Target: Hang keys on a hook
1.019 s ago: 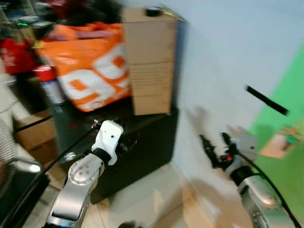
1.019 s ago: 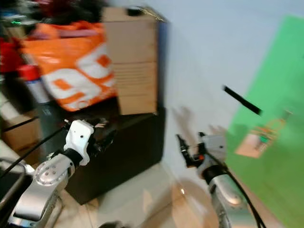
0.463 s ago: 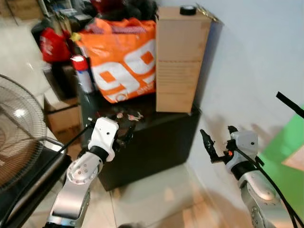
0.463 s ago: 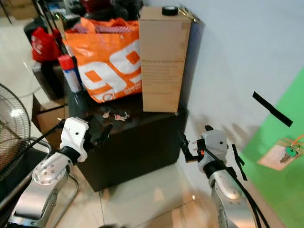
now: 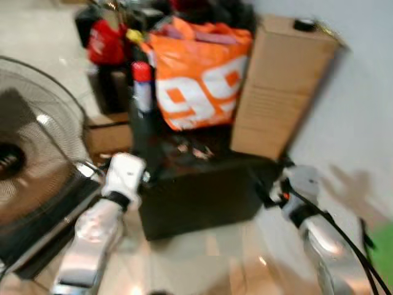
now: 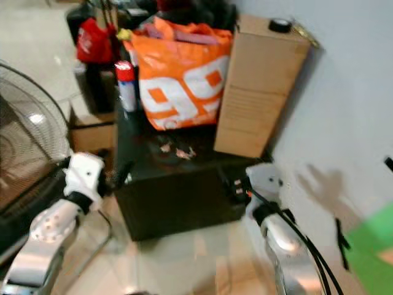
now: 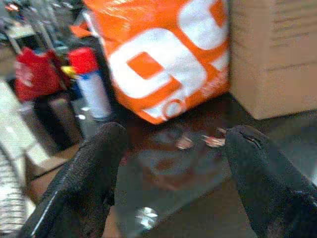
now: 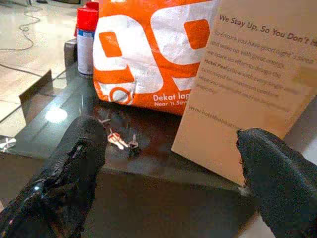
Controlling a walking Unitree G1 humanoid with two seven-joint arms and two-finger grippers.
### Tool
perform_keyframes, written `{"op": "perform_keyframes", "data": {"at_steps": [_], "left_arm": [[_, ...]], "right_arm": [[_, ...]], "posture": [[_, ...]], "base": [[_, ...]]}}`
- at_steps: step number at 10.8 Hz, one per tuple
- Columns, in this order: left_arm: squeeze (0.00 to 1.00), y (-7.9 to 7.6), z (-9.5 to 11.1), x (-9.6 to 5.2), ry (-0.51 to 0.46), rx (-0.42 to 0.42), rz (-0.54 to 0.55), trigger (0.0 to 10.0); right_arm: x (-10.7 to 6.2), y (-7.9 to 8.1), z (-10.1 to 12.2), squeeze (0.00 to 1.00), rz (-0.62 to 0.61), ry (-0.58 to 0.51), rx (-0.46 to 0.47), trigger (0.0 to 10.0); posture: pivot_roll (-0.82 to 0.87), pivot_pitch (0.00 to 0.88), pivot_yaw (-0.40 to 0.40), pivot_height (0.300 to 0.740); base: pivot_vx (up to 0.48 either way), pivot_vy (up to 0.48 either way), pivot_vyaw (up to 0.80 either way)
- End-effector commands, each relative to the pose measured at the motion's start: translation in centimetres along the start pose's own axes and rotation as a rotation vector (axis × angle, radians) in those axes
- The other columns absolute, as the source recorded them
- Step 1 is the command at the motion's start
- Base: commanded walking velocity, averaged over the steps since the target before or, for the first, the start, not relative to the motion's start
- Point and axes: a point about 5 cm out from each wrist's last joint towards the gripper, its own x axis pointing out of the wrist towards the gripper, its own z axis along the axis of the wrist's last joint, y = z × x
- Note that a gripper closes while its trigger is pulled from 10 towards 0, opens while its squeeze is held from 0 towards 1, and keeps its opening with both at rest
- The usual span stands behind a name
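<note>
keys [image 8: 120, 141] on black cabinet [image 6: 184, 196] (claws apart)

Motion-blurred head views; keys [image 8: 120, 142] on cabinet [image 6: 178, 196] too small for detail.

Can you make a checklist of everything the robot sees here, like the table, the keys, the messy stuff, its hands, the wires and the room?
Surface: black cabinet, glossy dark top.
Job's things: keys lying on the cabinet top, in front of the orange bag; no hook seen.
Clutter: orange bag, tall cardboard box beside it, spray can with a red cap, roll of tape on the box.
Grippers: left gripper open, facing the keys; right gripper open, facing the keys; neither touches them.
Cables: black cable along the right arm.
Surroundings: fan at left, pale wall at right, tiled floor.
</note>
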Motion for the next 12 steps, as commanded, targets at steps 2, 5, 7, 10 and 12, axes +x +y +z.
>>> {"op": "perform_keyframes", "data": {"at_steps": [2, 5, 7, 10, 12], "left_arm": [[0.0, -0.7, 0.4, 0.3, -0.009, 0.006, -0.022, 10.0], [0.0, -0.6, 0.4, 0.3, -0.005, 0.016, -0.024, 10.0], [0.0, -0.5, 0.5, 0.6, -0.005, 0.019, -0.033, 10.0], [0.0, -0.5, 0.5, 0.9, -0.007, 0.017, -0.036, 10.0], [0.0, -0.7, 0.7, 1.3, -0.012, 0.016, -0.045, 10.0]], "right_arm": [[-0.3, -0.7, -0.6, 1.0, -0.015, 0.047, 0.001, 10.0], [-0.4, -1.4, -0.8, 1.0, -0.11, 0.045, 0.026, 10.0], [-0.5, -1.7, -0.7, 1.0, -0.145, 0.047, 0.035, 10.0], [-0.4, -1.8, -0.5, 1.0, -0.143, 0.045, 0.04, 10.0], [-0.5, -2.0, -0.5, 1.0, -0.152, 0.049, 0.039, 10.0]], "posture": [[-0.09, 0.0, -0.016, 0.74], [-0.09, 0.0, -0.016, 0.74], [-0.1, 0.0, -0.007, 0.74], [-0.11, 0.0, -0.005, 0.74], [-0.12, 0.0, -0.003, 0.74]], "base": [[0.324, 0.0, 0.62], [0.321, 0.0, 0.0], [0.322, 0.0, 0.0], [0.322, 0.0, 0.0], [0.321, 0.0, 0.0]]}}
